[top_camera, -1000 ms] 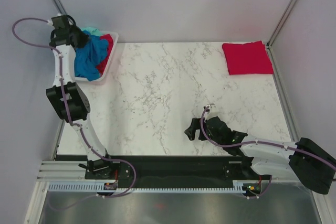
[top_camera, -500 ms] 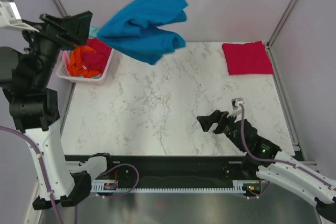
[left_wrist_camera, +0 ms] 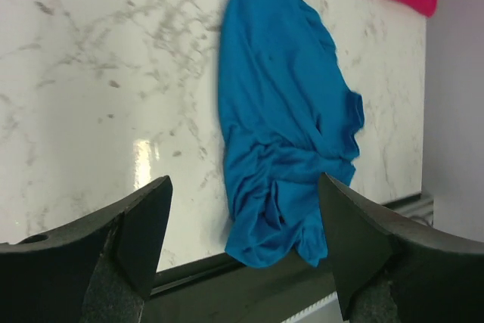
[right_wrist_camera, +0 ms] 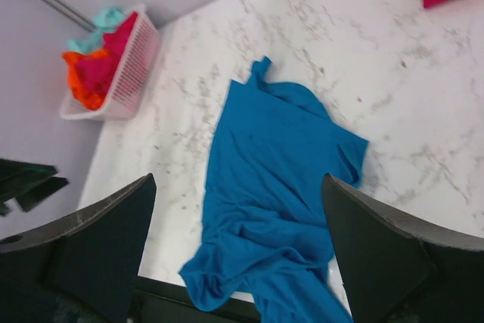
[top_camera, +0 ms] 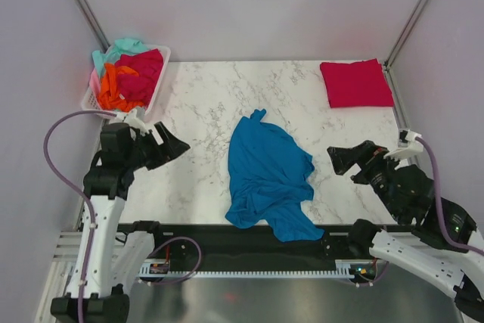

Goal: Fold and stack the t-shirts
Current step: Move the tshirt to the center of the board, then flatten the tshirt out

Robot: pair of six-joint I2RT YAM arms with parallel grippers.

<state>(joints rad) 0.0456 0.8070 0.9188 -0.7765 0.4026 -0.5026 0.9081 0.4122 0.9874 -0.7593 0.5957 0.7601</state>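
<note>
The teal-blue t-shirt (top_camera: 266, 179) lies unfolded and rumpled on the middle of the tabletop (top_camera: 200, 111), toward the near edge. Its bunched lower end spills over that edge onto the black rail (top_camera: 219, 237). A narrow tip of cloth points toward the far edge.

The surface under it is white marble-look with grey veins. Pale walls (top_camera: 249, 5) close it in, with a slanted metal post (top_camera: 412, 17) at each far corner.

A crimson t-shirt (top_camera: 355, 83) lies folded flat in the far right corner, well apart from the teal one. In the far left corner you have the white basket (top_camera: 160, 79), heaped with magenta (top_camera: 144, 69), orange (top_camera: 113, 88) and mint (top_camera: 121, 45) shirts.

Your left gripper (top_camera: 175, 141) hangs over the left edge and your right gripper (top_camera: 344, 160) by the right edge — the shirt lies between them, touched by neither. Both wrist views show the fingers spread wide with nothing in them.
</note>
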